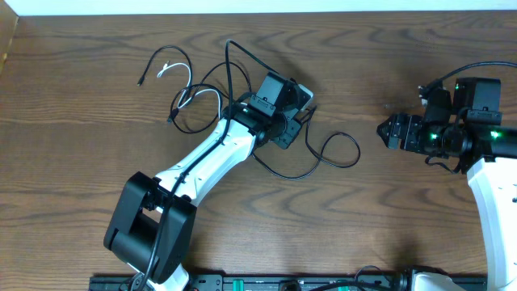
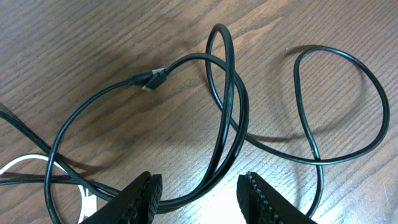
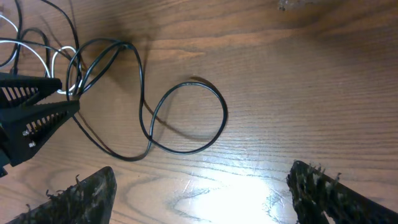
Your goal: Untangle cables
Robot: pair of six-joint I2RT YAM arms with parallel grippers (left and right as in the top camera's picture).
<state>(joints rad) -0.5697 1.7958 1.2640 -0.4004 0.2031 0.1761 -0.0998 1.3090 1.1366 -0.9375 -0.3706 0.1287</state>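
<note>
The black cable [image 1: 284, 175] lies in tangled loops at the table's centre, with one wide loop [image 3: 225, 115] spread out to the right. The white cable [image 1: 191, 79] is threaded through the tangle's left side. My left gripper [image 2: 202, 199] hovers over the tangle; its jaws stand apart, and two black strands [image 2: 186, 61] run between them, close to the left pad [image 2: 146, 196]. A small black plug [image 2: 151, 79] lies just beyond. My right gripper [image 1: 381, 129] hovers to the right of the loops, open, with only bare wood between its fingers [image 3: 93, 193].
The wooden table [image 1: 97, 137] stretches out on all sides of the tangle. A loose black plug end [image 1: 142, 81] lies far left of it. The left arm's white link [image 1: 210, 158] runs from the front edge up to the tangle.
</note>
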